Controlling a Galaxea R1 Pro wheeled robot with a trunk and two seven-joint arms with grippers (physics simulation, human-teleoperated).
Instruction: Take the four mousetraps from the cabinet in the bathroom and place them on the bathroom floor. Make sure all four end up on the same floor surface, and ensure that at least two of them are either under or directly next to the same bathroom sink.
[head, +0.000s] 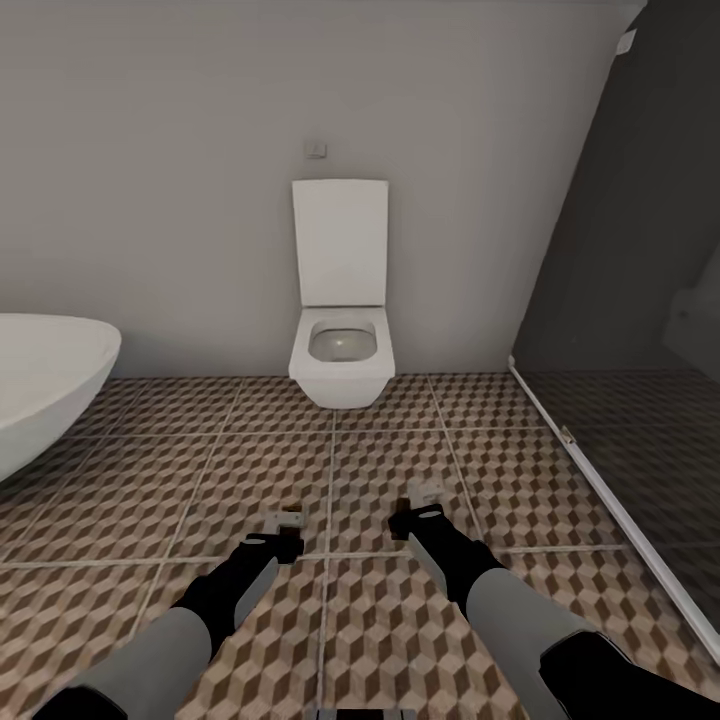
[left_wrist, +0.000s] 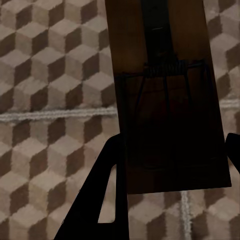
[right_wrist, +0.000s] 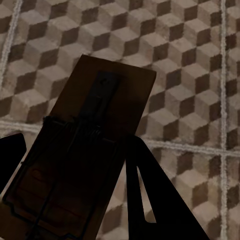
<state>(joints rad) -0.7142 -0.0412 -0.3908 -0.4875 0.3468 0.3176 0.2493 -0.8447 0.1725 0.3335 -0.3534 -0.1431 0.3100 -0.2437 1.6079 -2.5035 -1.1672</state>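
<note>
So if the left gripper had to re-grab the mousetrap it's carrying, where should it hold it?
Probably where it holds now: the left gripper pinches the mousetrap across its narrow width at the end the wire bar lies over, fingers on the two long edges. The flat board gives parallel sides there, and the spring lies further along, away from the gripper. Come in along the board's length from that end.

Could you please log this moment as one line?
left gripper: holds mousetrap | right gripper: holds second mousetrap | facing: toilet
</note>
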